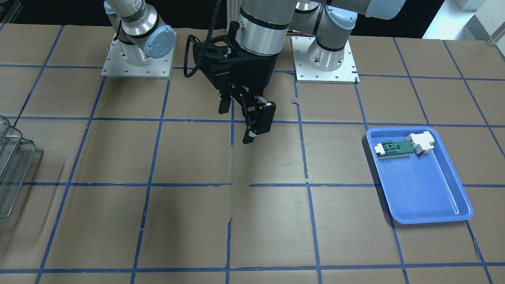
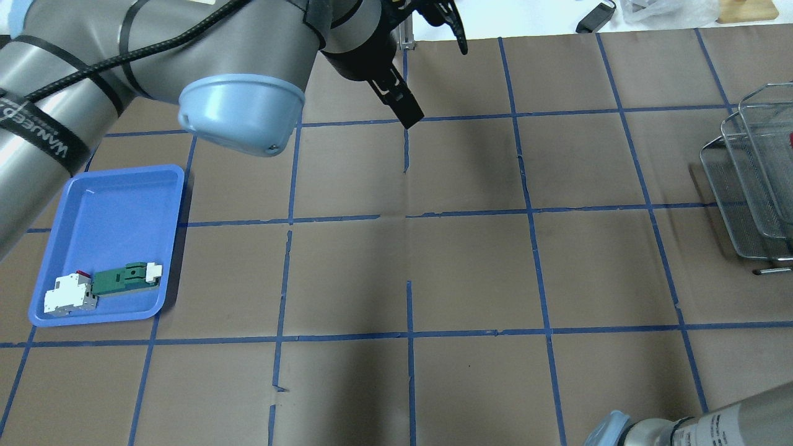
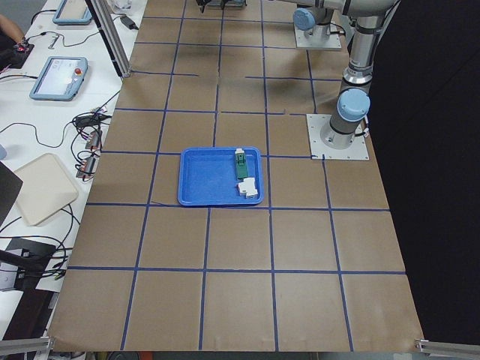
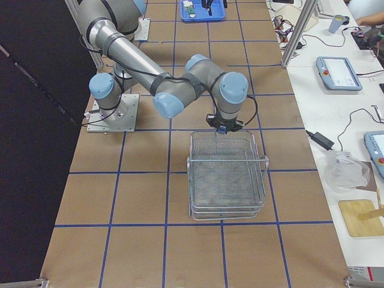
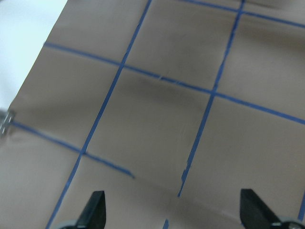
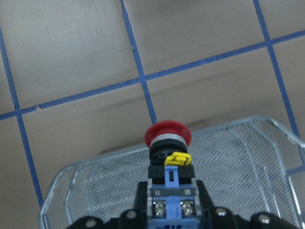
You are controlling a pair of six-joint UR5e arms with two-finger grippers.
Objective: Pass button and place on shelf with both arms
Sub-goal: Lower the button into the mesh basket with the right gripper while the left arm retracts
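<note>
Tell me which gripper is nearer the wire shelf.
Right. The right gripper, shut on the button, hangs just over the rim of the shelf. The left gripper hangs open above the middle of the table, far from it.

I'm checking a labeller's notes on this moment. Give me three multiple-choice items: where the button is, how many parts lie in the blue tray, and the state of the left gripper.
1. Where is the button?
A. in the right gripper, by the rim of the shelf
B. lying inside the shelf
C. lying under the shelf

2. How many parts lie in the blue tray?
A. one
B. two
C. four

3. The fingers of the left gripper are:
A. shut on the button
B. shut on nothing
C. open and empty

1 A: the right wrist view shows it gripped, red cap by the mesh.
2 B: a green-and-white part and a white-and-red block.
3 C: they stand wide apart.
</note>
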